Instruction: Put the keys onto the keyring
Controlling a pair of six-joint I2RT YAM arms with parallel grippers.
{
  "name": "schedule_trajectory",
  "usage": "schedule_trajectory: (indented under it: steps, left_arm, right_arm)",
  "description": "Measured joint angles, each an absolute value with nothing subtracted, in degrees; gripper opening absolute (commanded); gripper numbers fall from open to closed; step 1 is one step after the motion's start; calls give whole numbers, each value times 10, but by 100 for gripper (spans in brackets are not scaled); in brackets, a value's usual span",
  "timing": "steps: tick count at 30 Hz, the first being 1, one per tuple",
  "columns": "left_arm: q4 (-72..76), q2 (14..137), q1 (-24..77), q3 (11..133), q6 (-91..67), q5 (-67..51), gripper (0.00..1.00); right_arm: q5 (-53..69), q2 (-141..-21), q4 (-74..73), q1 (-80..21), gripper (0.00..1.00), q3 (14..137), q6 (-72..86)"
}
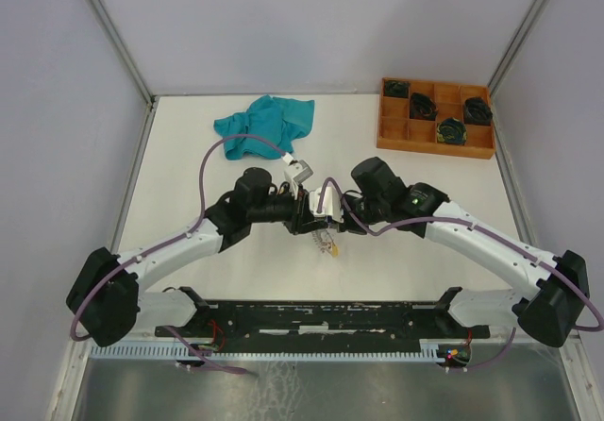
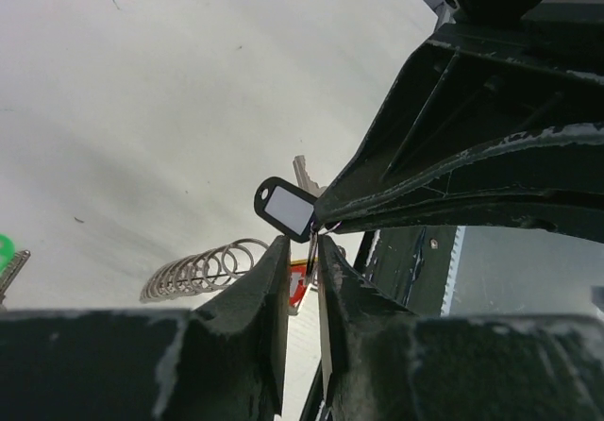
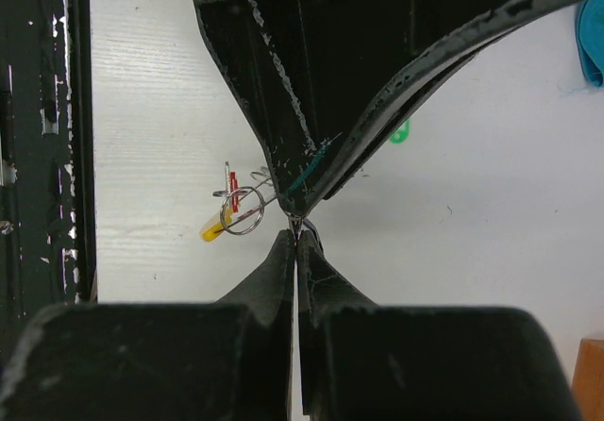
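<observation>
Your right claw (image 3: 297, 236) was pinched shut on the thin silver keyring (image 3: 225, 215). Your left claw (image 2: 302, 244), barely parted, flanked the black-tagged key (image 2: 286, 210), grip unclear.

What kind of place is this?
Probably a robot test cell in a lab: grey panel walls enclose a white table, a left arm and a right arm are bolted at its near edge, and a wooden tray of compartments sits on it.
</observation>
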State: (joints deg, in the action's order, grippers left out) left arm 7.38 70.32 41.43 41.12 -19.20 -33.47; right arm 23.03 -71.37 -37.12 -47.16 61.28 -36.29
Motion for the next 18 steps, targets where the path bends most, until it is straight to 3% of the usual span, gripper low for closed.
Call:
schedule_trajectory:
  steps: [5, 18]
  left_arm:
    - [74, 717, 414, 413, -199, -351, 4]
    - [68, 688, 414, 413, -198, -315, 3]
  right_arm:
    - [229, -716, -371, -472, 1, 613, -363]
    - [213, -698, -341, -472, 1, 604, -352]
